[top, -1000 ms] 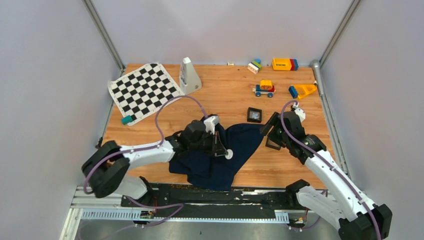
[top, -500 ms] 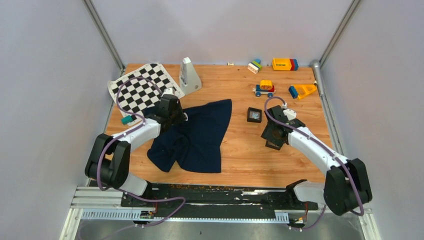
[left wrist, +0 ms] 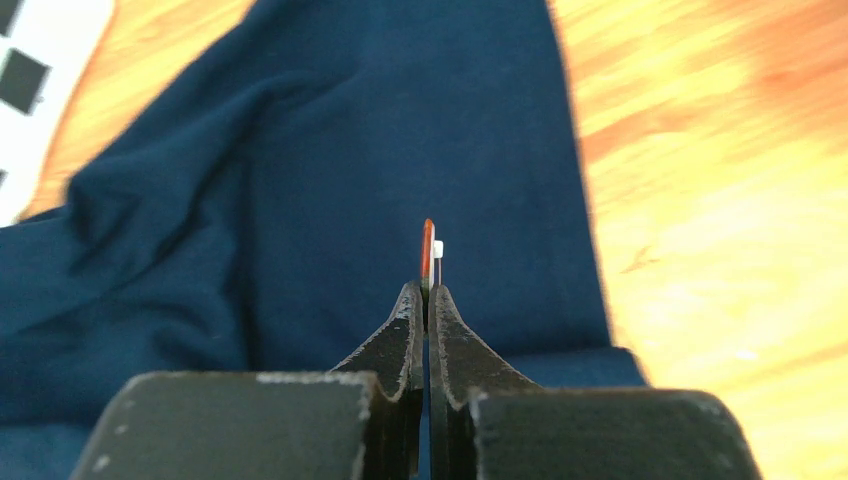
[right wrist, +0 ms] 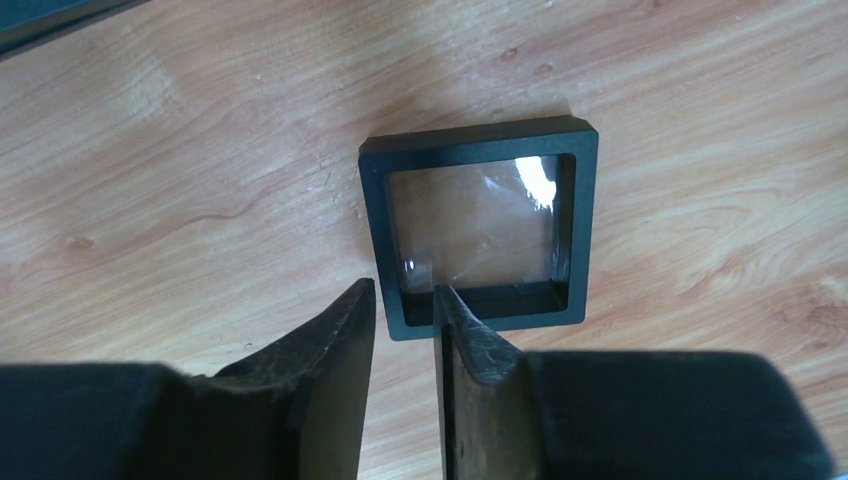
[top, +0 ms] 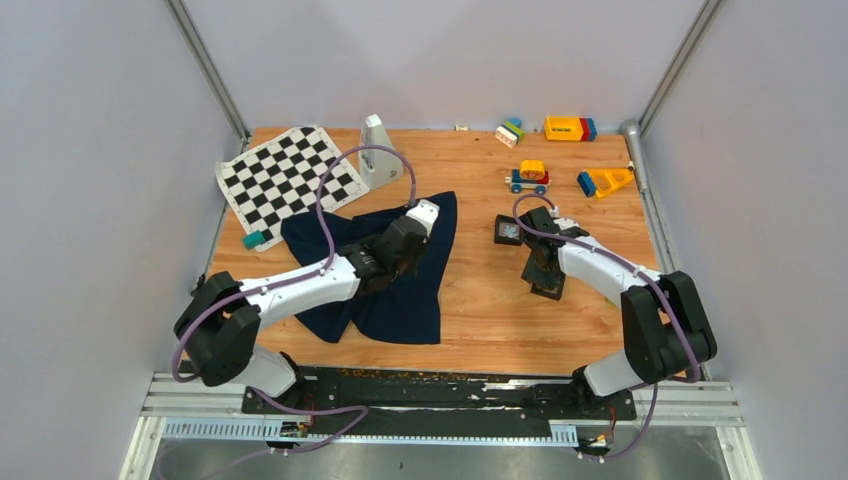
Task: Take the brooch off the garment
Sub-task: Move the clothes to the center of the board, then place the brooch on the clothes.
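"Brooch (left wrist: pixel 428 248) – was it off at that pt?"
"Prob yes, my call. L gripper (left wrist: pixel 427 292) was closed tight on a thin red-orange sliver w/ a white bit, edge-on, held above the garment (left wrist: pixel 300 180), which lay spread on the table (top: pixel 500 320). Cdn't tell if any cloth was caught."
"R gripper (right wrist: pixel 404 290)?"
"Fingers a narrow gap apart over a corner of a black frame (right wrist: pixel 480 140), not clamped on it afaict. Left to do: carry brooch clear & set it down."
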Motion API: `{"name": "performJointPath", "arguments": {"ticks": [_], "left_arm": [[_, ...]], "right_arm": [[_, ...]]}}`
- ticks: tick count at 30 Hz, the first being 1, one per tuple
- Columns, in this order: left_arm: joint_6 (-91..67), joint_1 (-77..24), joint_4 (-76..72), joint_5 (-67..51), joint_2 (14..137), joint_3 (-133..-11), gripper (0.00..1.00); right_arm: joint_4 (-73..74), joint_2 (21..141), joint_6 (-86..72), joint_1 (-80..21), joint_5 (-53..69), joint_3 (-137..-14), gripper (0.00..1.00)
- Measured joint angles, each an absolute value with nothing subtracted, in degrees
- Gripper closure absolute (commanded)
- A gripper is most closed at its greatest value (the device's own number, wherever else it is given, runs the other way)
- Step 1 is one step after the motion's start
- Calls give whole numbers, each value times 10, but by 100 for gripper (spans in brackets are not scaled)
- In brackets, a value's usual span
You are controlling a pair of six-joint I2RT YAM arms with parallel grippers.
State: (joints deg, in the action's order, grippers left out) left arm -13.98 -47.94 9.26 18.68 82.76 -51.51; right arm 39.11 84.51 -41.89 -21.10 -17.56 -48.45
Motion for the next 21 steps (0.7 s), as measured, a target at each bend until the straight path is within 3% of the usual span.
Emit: {"name": "performJointPath", "arguments": {"ticks": [5, 10, 13, 15, 18, 21], "left_arm": [[-102, -510, 150, 309, 886, -560, 99], [-97, -529, 192, 335, 953, -598, 98], [-98, -532, 210, 332, 994, -615, 95], [-99, -532, 220, 325, 1017, -623, 86], [-100, -532, 226, 317, 1027, -629, 61], [-99, -532, 227, 299, 1027, -629, 46]], "right_arm": [[385, 859, -411, -209, -165, -485, 79], [382, 860, -400, -209, -150, -489, 80], [381, 862, -391, -209, -142, -494, 92], [380, 865, -386, -209, -134, -496, 96], [378, 866, -381, -209, -119, -499, 100], [376, 862, -371, -209, -101, -499, 100]]}}
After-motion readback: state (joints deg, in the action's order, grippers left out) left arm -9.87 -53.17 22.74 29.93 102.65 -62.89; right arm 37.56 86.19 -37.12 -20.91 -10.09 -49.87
